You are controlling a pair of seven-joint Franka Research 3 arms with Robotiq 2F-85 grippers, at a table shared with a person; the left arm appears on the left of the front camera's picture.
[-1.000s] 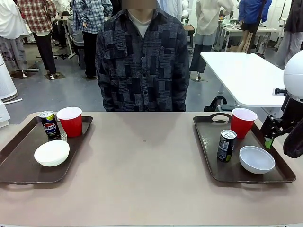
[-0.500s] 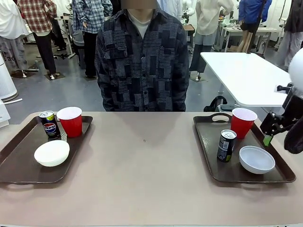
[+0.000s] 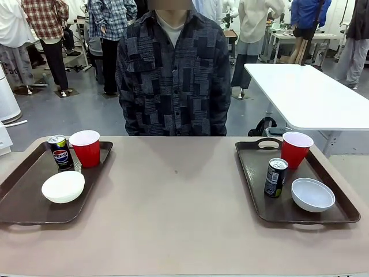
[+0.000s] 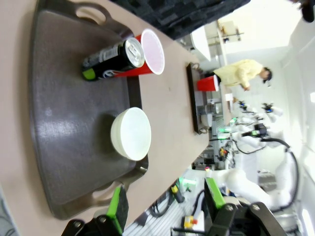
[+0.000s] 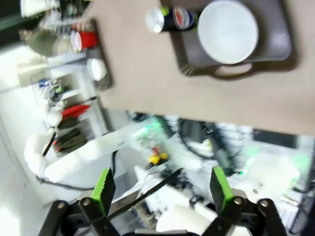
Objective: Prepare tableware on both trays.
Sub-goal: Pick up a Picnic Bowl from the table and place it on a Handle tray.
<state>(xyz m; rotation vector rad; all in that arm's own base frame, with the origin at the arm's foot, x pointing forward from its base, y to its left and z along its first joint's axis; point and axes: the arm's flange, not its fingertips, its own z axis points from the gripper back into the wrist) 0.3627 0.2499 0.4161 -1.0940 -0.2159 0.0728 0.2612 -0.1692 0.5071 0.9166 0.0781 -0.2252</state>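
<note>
In the front view the left tray (image 3: 23, 202) carries a Pepsi can (image 3: 60, 151), a red cup (image 3: 85, 148) and a white bowl (image 3: 63, 186). The right tray (image 3: 252, 170) carries a red cup (image 3: 296, 149), a dark can (image 3: 275, 178) and a white bowl (image 3: 312, 194). My left gripper (image 4: 165, 206) hangs open off the near end of the left tray (image 4: 64, 123), well above its bowl (image 4: 131, 133), can (image 4: 110, 60) and cup (image 4: 150, 51). My right gripper (image 5: 162, 191) is open and empty, high above the right tray (image 5: 280, 42) with its bowl (image 5: 227, 32) and can (image 5: 172, 18).
A person in a dark patterned shirt (image 3: 173, 75) stands at the table's far edge, hands out of sight. The tan tabletop (image 3: 173, 202) lies bare between the trays. A white table (image 3: 300, 92) stands behind on the right.
My right arm, seen at the right edge beside the right tray, has risen and pulled out of the front view. The tableware and the person have not moved.
</note>
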